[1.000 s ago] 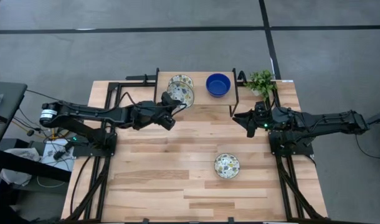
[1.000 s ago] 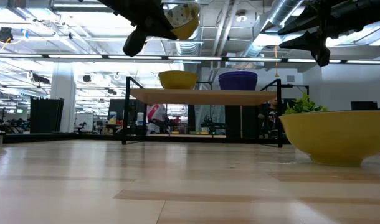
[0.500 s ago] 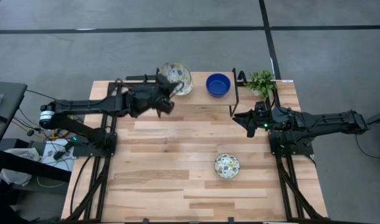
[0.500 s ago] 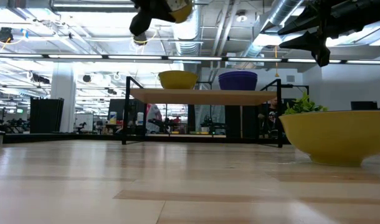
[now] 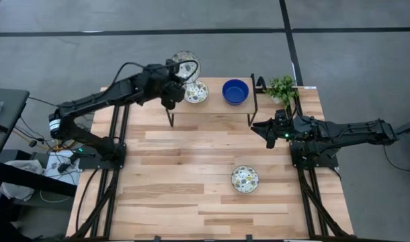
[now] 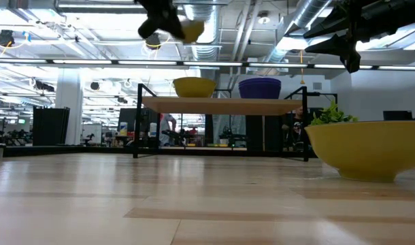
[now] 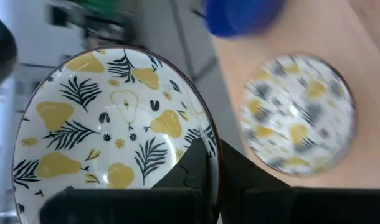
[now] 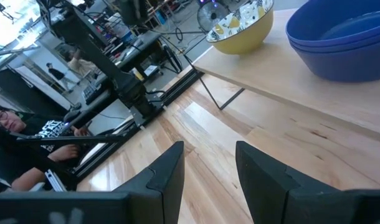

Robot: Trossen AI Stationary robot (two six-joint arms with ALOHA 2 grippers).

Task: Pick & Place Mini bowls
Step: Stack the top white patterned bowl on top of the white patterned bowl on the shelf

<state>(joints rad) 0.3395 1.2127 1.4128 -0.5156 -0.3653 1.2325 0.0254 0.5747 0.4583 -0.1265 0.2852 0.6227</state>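
The table [image 5: 191,195] of pale wood planks carries a raised shelf [image 5: 212,107] along its far edge.

The left arm [image 5: 104,101] reaches up and across from its base at the table's left side, elbow bent, wrist raised above the shelf's left end. Its left gripper [image 5: 175,84] is clamped on the rim of a patterned bowl [image 5: 185,66], held in the air and tilted so its inside faces the wrist camera; in the left wrist view that held bowl [image 7: 109,134] shows yellow pears and dark leaves, with a dark finger [image 7: 199,165] over its rim. In the low view it hangs high above the shelf [image 6: 190,29].

The right arm [image 5: 346,131] lies stretched low and level from the table's right side, pointing towards the centre. Its right gripper [image 5: 262,127] hovers just in front of the shelf's right end, fingers [image 8: 168,174] parted, nothing between them.

A small plant [image 5: 282,87] stands at the shelf's right.

On the shelf sit a blue bowl [image 5: 235,91] towards the right and a second patterned bowl [image 5: 195,93] towards the left, just below the held one. A third patterned bowl [image 5: 244,179] rests on the table, near its front right, well apart from both grippers.
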